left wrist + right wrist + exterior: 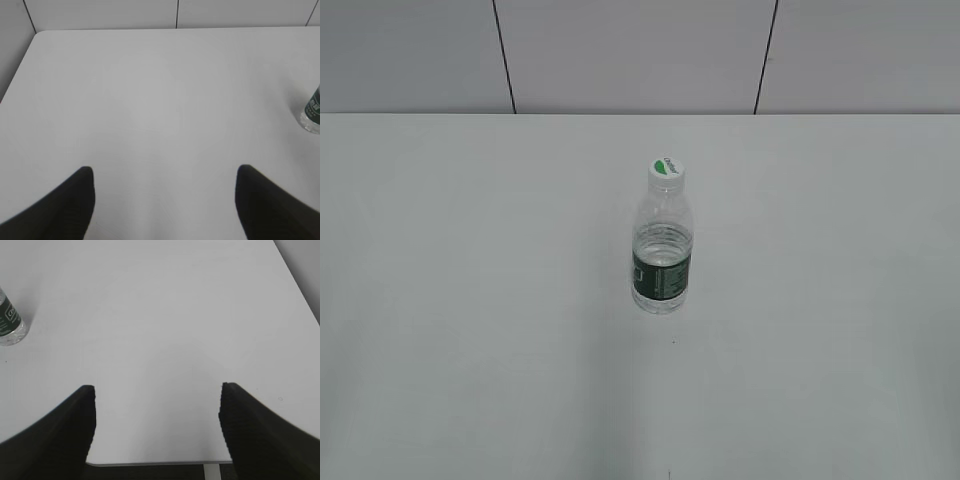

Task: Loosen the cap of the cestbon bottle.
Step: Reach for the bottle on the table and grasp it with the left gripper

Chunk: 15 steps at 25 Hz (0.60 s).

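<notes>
Cestbon bottle (662, 245) upright; cap (665, 172) on; part-full.

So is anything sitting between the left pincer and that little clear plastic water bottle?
No. The left wrist view shows only bare white table between the left pincer and the bottle.

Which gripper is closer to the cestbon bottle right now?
Neither clearly. The cestbon bottle sits at the right edge of the left gripper view and at the left edge of the right gripper view, similarly far.

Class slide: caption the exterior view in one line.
Capped cestbon bottle stands upright, alone on the white table; no claw in sight.
</notes>
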Motion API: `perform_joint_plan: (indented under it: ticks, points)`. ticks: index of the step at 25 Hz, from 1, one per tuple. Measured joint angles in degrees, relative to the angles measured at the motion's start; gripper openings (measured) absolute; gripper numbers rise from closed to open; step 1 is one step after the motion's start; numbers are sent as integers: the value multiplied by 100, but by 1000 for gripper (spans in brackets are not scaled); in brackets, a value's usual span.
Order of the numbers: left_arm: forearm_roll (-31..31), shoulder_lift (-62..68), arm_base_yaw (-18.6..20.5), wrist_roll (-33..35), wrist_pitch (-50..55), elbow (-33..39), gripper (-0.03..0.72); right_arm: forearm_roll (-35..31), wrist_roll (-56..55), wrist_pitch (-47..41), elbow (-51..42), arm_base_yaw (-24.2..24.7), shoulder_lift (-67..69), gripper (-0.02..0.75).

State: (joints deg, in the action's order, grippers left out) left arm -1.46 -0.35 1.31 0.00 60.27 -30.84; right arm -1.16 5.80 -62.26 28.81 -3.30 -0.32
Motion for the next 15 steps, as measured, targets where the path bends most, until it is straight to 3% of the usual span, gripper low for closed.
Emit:
perform_joint_plan:
  ticks: [15]
  points:
    - [0, 0, 0, 0, 0, 0, 520, 0, 0, 0, 0, 0, 0, 590]
